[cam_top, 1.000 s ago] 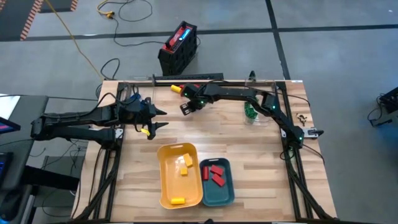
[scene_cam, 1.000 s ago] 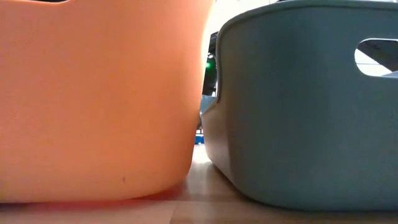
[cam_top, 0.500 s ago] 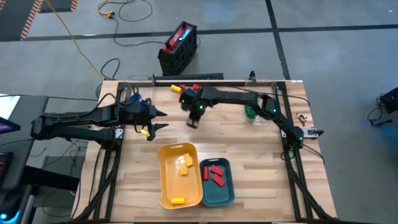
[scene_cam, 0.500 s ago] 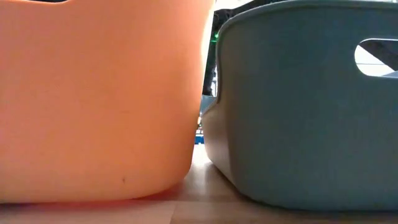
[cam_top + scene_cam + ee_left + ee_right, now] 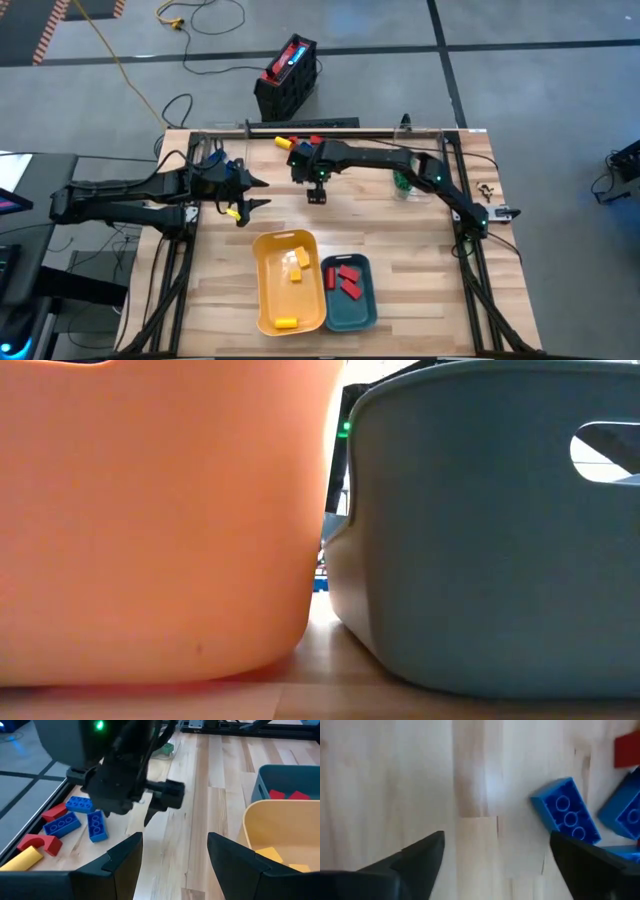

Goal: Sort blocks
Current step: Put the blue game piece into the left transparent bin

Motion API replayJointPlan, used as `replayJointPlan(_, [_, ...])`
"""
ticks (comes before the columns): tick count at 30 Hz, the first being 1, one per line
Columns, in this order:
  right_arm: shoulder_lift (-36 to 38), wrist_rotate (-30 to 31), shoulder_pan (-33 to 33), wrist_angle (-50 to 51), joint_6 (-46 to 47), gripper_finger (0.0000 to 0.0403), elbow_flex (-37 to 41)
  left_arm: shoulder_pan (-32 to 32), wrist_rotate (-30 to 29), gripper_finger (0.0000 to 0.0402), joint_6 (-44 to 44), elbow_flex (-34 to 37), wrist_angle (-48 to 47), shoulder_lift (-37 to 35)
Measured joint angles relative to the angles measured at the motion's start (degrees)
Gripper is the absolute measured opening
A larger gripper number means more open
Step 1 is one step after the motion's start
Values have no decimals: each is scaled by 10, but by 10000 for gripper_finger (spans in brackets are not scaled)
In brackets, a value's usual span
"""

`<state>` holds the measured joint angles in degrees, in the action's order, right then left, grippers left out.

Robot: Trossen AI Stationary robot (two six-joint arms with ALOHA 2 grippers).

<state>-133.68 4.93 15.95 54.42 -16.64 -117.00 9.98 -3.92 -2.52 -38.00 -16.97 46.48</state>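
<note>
yellow tray [image 5: 272, 300], teal tray [image 5: 364, 309], red blocks [image 5: 346, 277]

Right arm stretched across the far side of the table, dark two-finger right gripper [image 5: 317, 194] pointing down, fingers spread wide, nothing between them. Left arm raised at the left edge, left gripper [image 5: 252, 193] parted, empty.

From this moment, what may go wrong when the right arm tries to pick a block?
The right gripper is open over bare wood, with the blue block off to one side, so closing now would likely grasp nothing. Other blue blocks lie crowded together, so a finger may push a neighbour. The left gripper waits open nearby.
</note>
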Motion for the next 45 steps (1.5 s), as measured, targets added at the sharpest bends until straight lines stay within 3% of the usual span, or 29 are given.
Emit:
replayJointPlan(3, [-9,2,5,-26,2,394,0,0,0,217,0,0,0,0])
replayJointPlan(19, [-28,-3,16,-30,39,382,-26,-3,0,217,-2,0,11,15])
replayJointPlan(24, [-58,-9,19,0,46,382,-67,-3,0,217,-2,0,17,24])
replayJointPlan(30, [-116,-2,18,82,43,381,-182,-8,0,217,0,0,20,24])
replayJointPlan(45, [-116,-9,-16,191,57,381,-175,-17,-2,217,2,0,17,23])
